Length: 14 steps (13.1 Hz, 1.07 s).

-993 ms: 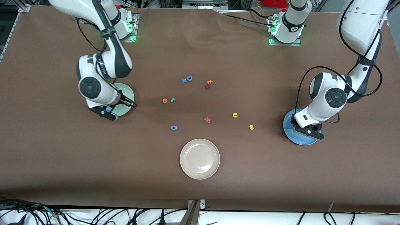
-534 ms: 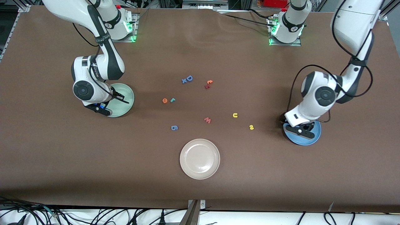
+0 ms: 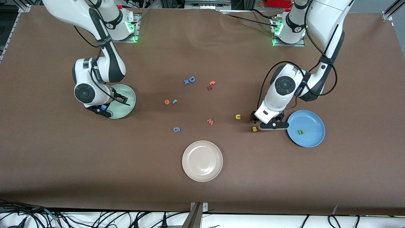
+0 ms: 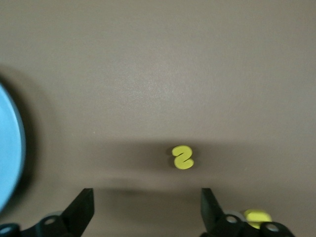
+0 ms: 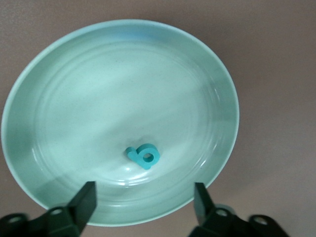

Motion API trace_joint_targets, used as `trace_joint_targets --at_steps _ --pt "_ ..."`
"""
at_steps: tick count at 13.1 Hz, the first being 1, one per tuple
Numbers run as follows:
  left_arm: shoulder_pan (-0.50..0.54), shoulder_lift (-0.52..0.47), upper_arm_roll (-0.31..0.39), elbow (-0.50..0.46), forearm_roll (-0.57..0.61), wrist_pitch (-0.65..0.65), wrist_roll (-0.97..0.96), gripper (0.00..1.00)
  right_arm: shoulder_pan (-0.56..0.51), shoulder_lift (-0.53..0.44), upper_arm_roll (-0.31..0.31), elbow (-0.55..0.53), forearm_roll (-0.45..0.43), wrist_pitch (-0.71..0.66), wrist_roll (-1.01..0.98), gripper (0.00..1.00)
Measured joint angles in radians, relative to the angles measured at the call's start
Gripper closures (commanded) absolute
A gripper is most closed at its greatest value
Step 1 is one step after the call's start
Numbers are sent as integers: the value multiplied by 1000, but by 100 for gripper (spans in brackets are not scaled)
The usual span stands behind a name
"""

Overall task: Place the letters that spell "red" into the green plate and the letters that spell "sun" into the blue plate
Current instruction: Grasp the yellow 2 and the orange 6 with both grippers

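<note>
Having swung off the blue plate (image 3: 313, 139) since a second ago, the left claw (image 3: 267, 122) now hangs low over the table (image 3: 202, 190) just beside that plate, toward the right arm's end, with the yellow "s" (image 3: 254, 129) right next to it. The dark green "n" (image 3: 301, 131) lies uncovered inside the blue plate, where the arm hid it before. In the left wrist view the left claw's fingers (image 4: 81, 210) stand wide apart with nothing between them, and the yellow "s" (image 4: 182, 157) lies on the table just ahead of the gap. The yellow "u" (image 3: 238, 117) sits near the left claw, farther from the blue plate than the "s". The right claw (image 3: 109, 103) has shifted only slightly and hangs over the green plate (image 3: 128, 107); its fingers (image 5: 84, 202) are spread and empty, and the teal "d" (image 5: 144, 155) lies in the green plate (image 5: 54, 64) below them. The orange "e" (image 3: 166, 102) and teal "r" (image 3: 174, 101) lie side by side on the table, well apart from the green plate, toward the blue plate. The beige-white plate (image 3: 202, 171) has not moved.
</note>
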Motion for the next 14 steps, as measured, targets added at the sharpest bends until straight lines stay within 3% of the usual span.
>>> trace_joint_targets --at_steps 3,6,9,14 --pt "0 21 5 23 0 0 -126 10 0 -3 15 36 26 -10 5 0" --pt "0 54 5 44 -18 2 -178 11 8 -3 89 97 124 -24 113 0" --pt "-11 90 4 56 -40 36 -185 18 38 5 159 101 135 76 285 0" --pt "-27 140 5 63 -40 77 -191 19 127 72 176 100 135 255 506 1"
